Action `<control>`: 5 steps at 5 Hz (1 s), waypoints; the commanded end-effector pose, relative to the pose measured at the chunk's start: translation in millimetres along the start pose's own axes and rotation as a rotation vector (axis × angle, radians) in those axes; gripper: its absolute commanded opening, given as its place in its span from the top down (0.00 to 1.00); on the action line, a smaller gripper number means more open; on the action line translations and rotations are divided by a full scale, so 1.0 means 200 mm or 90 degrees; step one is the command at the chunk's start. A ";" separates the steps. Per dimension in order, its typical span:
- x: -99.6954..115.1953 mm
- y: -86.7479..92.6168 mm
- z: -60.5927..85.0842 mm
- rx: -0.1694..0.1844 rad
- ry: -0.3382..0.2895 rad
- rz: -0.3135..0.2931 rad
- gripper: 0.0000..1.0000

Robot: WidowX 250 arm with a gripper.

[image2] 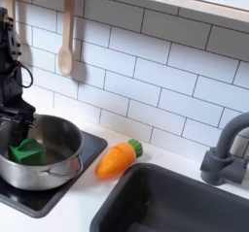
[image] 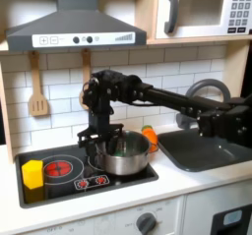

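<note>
A: Where is the gripper [image: 116, 141] now?

B: In the first exterior view it is down at the steel pot [image: 124, 156], left of and below the centre of the frame. The arm bends down from the right, so the jaws straddle the pot's left rim.

A: Are the jaws holding something?

B: No, they are open. They are dark against the pot and small in the picture. In the second exterior view the gripper [image2: 12, 119] stands at the left edge, at the pot's rim, and its tips are partly cut off.

A: What is inside the pot?

B: A green object [image2: 27, 151], blocky, lying on the bottom at the left side of the pot in the second exterior view. It looks like a toy vegetable or a sponge; I cannot say which.

A: And the pot itself?

B: Shiny metal, round, with a side handle. It sits on the black stove top [image: 59, 170], on the right burner, so it stands stable.

A: Other things near it?

B: A toy carrot [image2: 119, 158] lies on the worktop [image2: 97, 192] between stove and sink [image2: 170, 205]. A yellow block [image: 32, 173] stands at the stove's left edge.
</note>
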State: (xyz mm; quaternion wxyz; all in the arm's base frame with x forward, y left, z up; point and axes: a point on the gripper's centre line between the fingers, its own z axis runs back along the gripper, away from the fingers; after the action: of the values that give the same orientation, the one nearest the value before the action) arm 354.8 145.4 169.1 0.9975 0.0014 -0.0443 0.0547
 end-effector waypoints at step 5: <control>0.03 0.16 -0.02 0.009 0.002 0.062 1.00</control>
State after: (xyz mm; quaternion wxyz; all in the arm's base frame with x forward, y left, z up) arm 357.9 178.6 162.3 0.9938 0.0064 -0.0402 0.1038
